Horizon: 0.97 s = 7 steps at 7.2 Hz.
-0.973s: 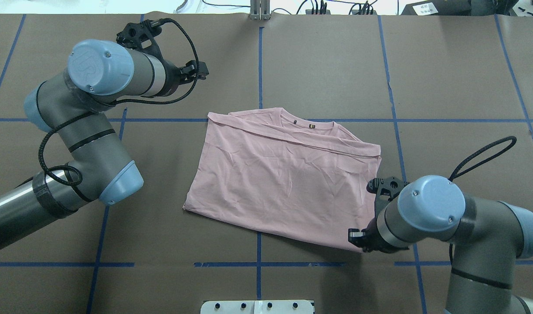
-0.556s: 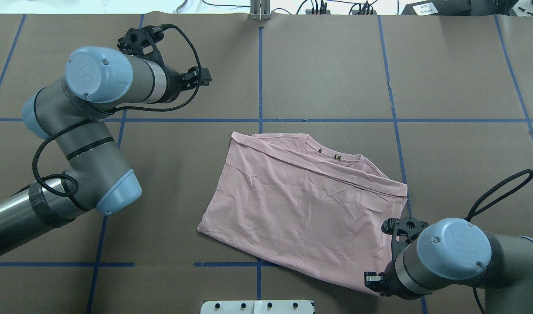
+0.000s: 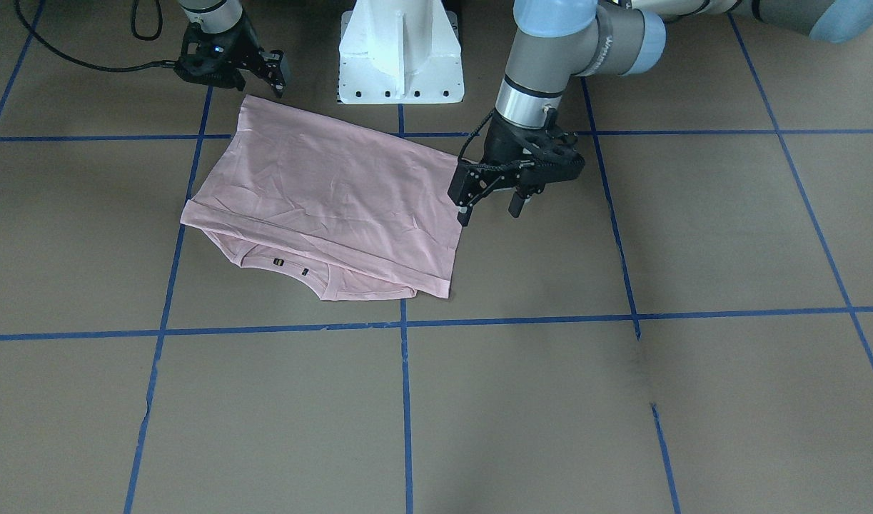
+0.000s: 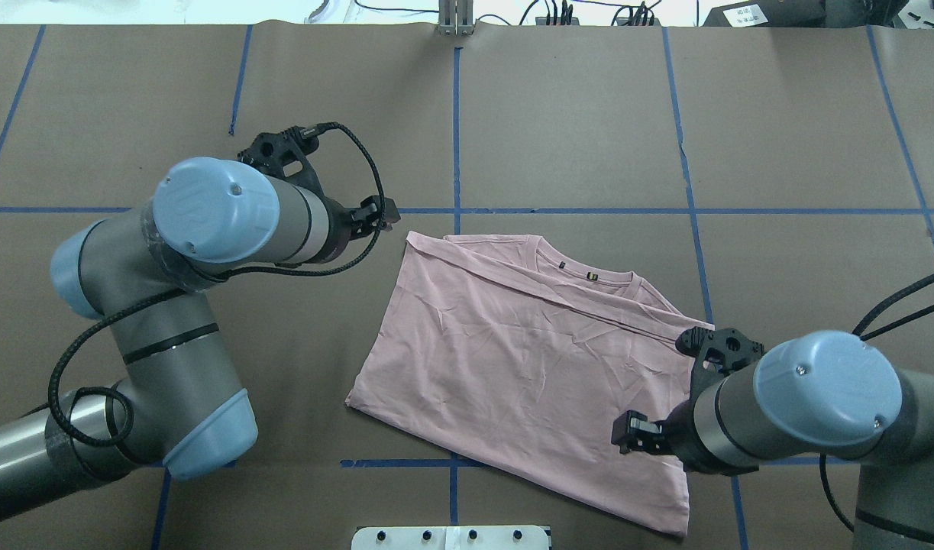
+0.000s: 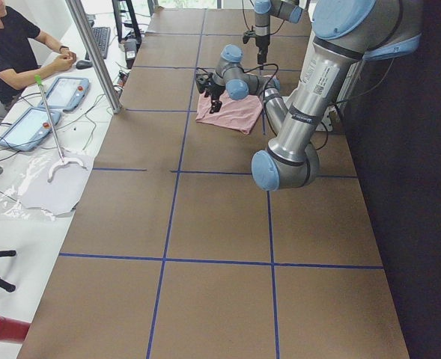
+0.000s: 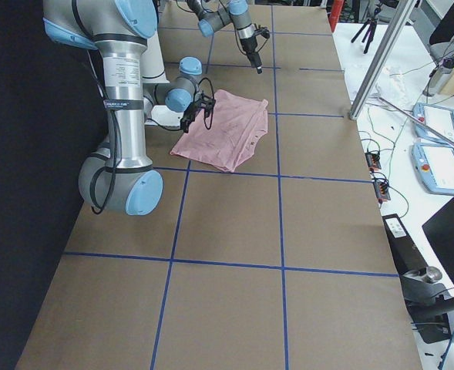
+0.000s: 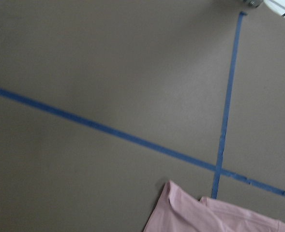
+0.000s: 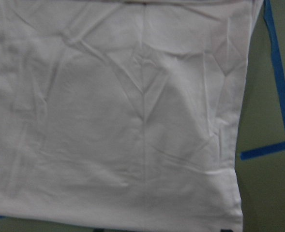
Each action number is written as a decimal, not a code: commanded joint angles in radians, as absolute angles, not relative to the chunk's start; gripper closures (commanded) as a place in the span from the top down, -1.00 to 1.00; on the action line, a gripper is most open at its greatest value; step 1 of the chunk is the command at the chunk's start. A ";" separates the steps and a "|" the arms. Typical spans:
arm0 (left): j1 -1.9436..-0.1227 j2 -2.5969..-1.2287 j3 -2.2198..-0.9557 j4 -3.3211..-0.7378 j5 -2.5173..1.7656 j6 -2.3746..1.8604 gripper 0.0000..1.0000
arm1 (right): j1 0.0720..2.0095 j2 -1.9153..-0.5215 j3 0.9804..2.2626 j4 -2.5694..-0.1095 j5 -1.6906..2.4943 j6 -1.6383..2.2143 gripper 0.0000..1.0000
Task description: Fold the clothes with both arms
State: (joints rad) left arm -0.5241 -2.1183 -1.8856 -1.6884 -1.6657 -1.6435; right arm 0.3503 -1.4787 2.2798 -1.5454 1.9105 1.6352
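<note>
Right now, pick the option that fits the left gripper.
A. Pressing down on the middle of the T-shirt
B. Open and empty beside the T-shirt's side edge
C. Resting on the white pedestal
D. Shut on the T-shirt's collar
B: in the front-facing view the left gripper has its fingers spread with nothing between them, right at the side edge of the pink T-shirt, away from the collar.

The folded pale pink fabric T-shirt (image 4: 528, 359) lies flat on the brown paper-covered table (image 4: 780, 137), on the side near the white pedestal base (image 3: 400, 50). Its collar is at the far edge. The left arm's black two-finger gripper (image 3: 490, 205) is just beside the shirt's far left corner. The right arm's black two-finger gripper (image 3: 236, 71) is over the near right corner, it seems without touching.
</note>
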 commanded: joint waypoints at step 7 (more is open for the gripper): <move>-0.265 -2.075 -1.827 -1.591 -1.611 -1.910 0.97 | 0.549 -1.384 2.272 -1.451 1.911 1.577 1.00</move>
